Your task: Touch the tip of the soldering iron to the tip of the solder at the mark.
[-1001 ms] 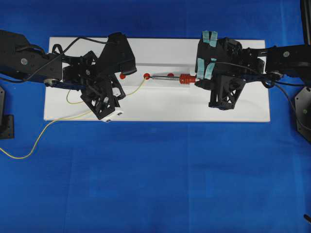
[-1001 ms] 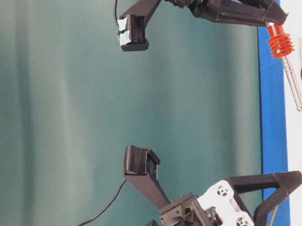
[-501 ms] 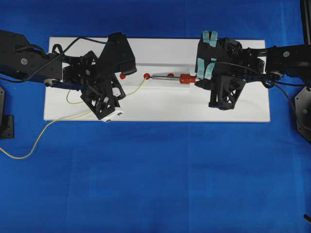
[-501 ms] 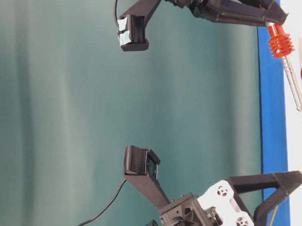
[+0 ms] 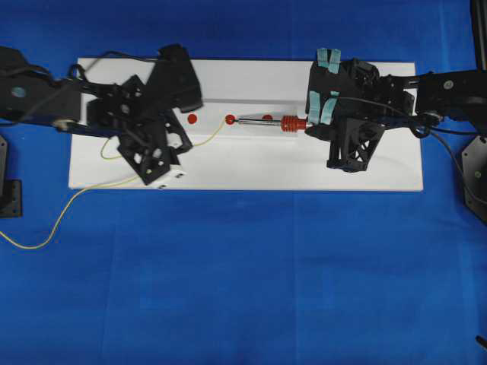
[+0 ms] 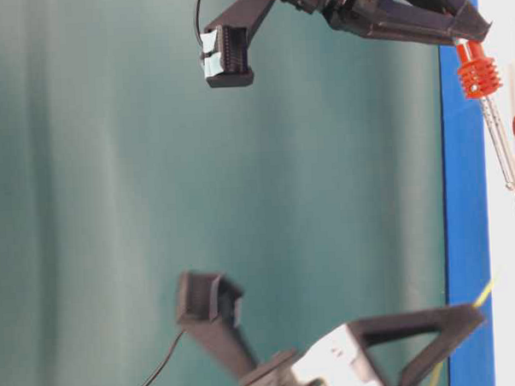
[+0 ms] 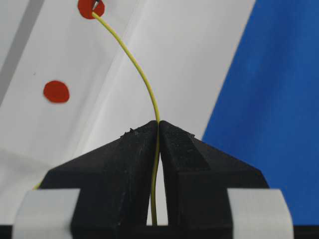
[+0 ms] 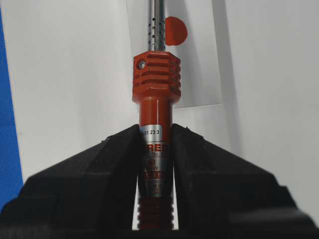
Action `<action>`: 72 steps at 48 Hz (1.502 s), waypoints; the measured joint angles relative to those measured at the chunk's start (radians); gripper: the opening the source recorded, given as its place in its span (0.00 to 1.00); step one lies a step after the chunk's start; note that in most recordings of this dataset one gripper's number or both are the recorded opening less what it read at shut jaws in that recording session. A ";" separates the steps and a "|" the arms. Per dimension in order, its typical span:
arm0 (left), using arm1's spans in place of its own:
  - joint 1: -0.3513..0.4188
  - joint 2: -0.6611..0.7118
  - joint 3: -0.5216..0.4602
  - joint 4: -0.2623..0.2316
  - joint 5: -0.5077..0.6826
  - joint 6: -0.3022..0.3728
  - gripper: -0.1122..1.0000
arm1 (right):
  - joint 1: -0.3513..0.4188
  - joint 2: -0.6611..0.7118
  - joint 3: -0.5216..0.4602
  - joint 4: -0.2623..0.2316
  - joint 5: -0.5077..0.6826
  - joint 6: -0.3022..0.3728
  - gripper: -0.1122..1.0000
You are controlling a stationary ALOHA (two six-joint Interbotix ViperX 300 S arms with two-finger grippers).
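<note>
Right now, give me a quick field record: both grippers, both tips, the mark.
left gripper: shut on the solder
right gripper: shut on the soldering iron
solder tip: at a red mark, meeting a dark point there in the left wrist view
iron tip: at the middle red dot in the overhead view
surface: white board

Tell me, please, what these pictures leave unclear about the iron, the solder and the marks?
- Iron tip: cut off by the top edge in the right wrist view.
- Contact of solder with iron tip at the mark: too small overhead, cropped in the left wrist view.
- Left gripper: motion-blurred at table level.
</note>
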State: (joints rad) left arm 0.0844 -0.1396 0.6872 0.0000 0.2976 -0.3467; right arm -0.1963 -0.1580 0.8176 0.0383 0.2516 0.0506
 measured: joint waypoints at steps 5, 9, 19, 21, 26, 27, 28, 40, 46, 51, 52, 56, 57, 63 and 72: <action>0.000 -0.060 0.025 0.002 0.017 0.000 0.13 | 0.000 0.002 0.000 0.002 0.000 0.000 0.16; 0.000 -0.089 0.037 0.000 0.023 0.000 0.13 | 0.000 0.000 0.000 0.002 0.000 0.000 0.16; 0.002 -0.101 0.044 0.000 0.028 -0.002 0.13 | 0.000 0.000 0.000 0.000 -0.008 0.000 0.16; 0.002 -0.101 0.044 0.000 0.028 -0.002 0.13 | 0.000 -0.002 0.000 0.000 -0.008 0.000 0.16; 0.000 -0.101 0.046 0.002 0.028 -0.002 0.13 | 0.000 -0.038 0.014 0.000 -0.008 0.000 0.16; 0.000 -0.101 0.046 0.000 0.028 -0.002 0.13 | 0.000 -0.049 0.020 0.000 -0.008 0.000 0.16; 0.000 -0.101 0.046 0.000 0.028 -0.002 0.13 | 0.000 -0.061 0.026 0.002 -0.008 0.000 0.16; 0.000 -0.103 0.046 0.002 0.028 -0.002 0.13 | -0.005 -0.247 0.135 0.000 -0.006 0.002 0.16; 0.000 -0.101 0.046 0.000 0.028 -0.002 0.13 | -0.009 -0.327 0.176 0.002 0.020 0.002 0.16; 0.000 -0.103 0.046 0.000 0.029 -0.002 0.13 | -0.014 -0.365 0.190 0.000 0.052 0.002 0.16; 0.000 -0.101 0.046 0.000 0.028 -0.002 0.13 | -0.015 -0.370 0.192 0.000 0.057 0.002 0.16; 0.000 -0.103 0.046 0.002 0.028 -0.002 0.13 | -0.020 -0.379 0.198 0.000 0.077 0.002 0.16; 0.000 -0.101 0.046 0.002 0.028 -0.002 0.13 | -0.020 -0.380 0.198 0.000 0.080 0.002 0.16; 0.000 -0.103 0.046 0.000 0.026 0.000 0.13 | -0.021 -0.380 0.201 0.000 0.092 0.002 0.16; 0.002 -0.086 0.035 0.000 0.005 -0.002 0.13 | -0.021 -0.380 0.201 0.000 0.092 0.002 0.16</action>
State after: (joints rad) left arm 0.0859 -0.2255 0.7225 0.0000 0.3022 -0.3482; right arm -0.2178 -0.5384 1.0186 0.0383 0.3436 0.0522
